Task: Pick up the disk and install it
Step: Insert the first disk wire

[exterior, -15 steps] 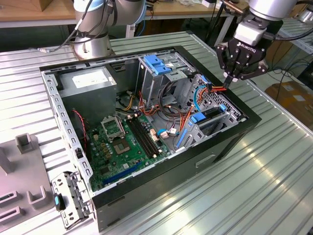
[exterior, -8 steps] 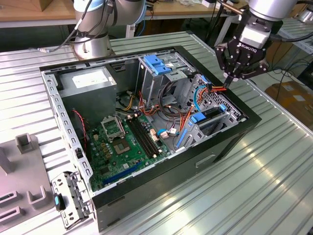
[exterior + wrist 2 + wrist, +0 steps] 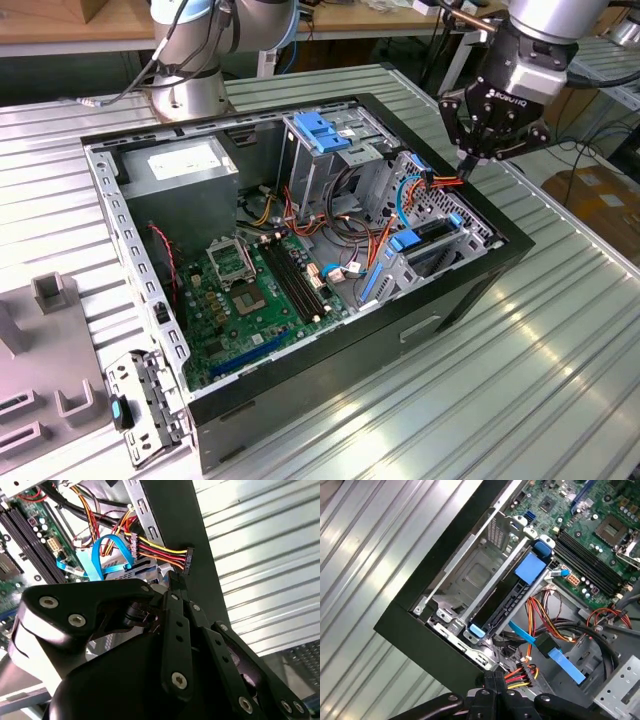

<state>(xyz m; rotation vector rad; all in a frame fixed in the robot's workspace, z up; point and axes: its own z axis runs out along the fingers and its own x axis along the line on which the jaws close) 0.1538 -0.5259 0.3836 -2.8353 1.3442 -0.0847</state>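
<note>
Open computer case (image 3: 300, 385) lying on its side on a ribbed metal surface (image 3: 520, 380), insides exposed.

Above the case's rim, at the drive-bay corner: the hand (image 3: 466, 160), pointing down into the case. Narrow, fingertips (image 3: 174, 582) drawn together, right against the black plug (image 3: 188, 562) of a red, yellow and orange wire bundle (image 3: 445, 182). Cannot tell whether actually pinching the plug. Same closed tips and the same wires in the first wrist view (image 3: 492, 677).

Inside the case, slotted into the metal cage (image 3: 470, 575) at that same corner: the disk (image 3: 507, 597), dark slab on edge with blue plastic at both ends. Also spotted in the exterior view (image 3: 432, 232), just below the hand.

Writing: white print on the hand's black body and a white label on the power supply (image 3: 185, 165) at the case's opposite end. Fine print across the green board (image 3: 255, 290) on the case floor, too small to make out.

Tight quarters round the cage: wires, a light-blue flat cable (image 3: 100, 555) and the black case wall all close by. Plenty of bare ribbed surface outside the case on the hand's side. Beside the case's other end, a loose metal bracket (image 3: 145, 405) and grey holders (image 3: 50, 300).
</note>
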